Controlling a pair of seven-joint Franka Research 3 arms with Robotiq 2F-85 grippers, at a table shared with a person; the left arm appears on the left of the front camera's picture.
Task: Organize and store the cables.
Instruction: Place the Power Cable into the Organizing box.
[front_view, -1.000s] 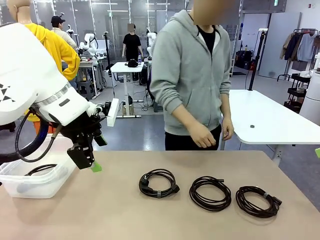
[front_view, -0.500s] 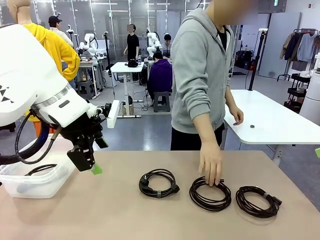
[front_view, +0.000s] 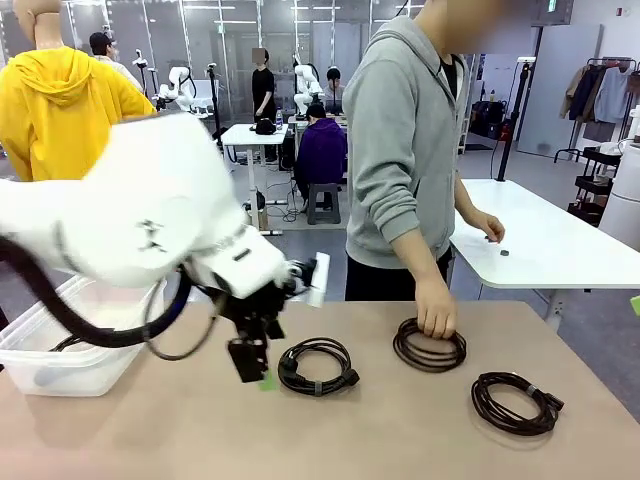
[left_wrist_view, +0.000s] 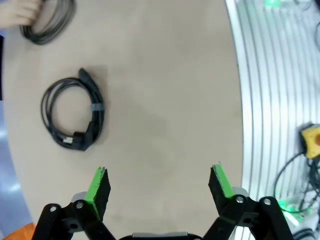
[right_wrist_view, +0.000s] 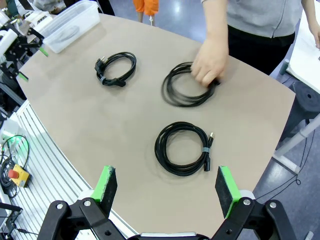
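Observation:
Three black coiled cables lie on the tan table. My left gripper (front_view: 255, 372) hangs open just left of the left coil (front_view: 340, 378). In the left wrist view that coil (left_wrist_view: 95, 115) lies ahead and left of the open green pads (left_wrist_view: 98, 186), apart from them. A person's hand (front_view: 436, 318) rests on the middle coil (front_view: 410, 355), which blurs in the right wrist view (right_wrist_view: 172, 97). The right coil (front_view: 490, 410) lies alone near the front right. High over the table, my right gripper (right_wrist_view: 167, 187) is open and empty, with that coil (right_wrist_view: 205, 155) below it.
A clear plastic bin (front_view: 40, 375) at the table's left end holds another black cable (front_view: 62, 343). The person stands at the far edge. A second white table (front_view: 540, 240) is behind on the right. A yellow emergency stop box (left_wrist_view: 311, 140) sits below the table's near edge.
My left arm has swung from over the bin to the right, down beside the left coil. The person's hand has dragged the middle coil toward the far edge.

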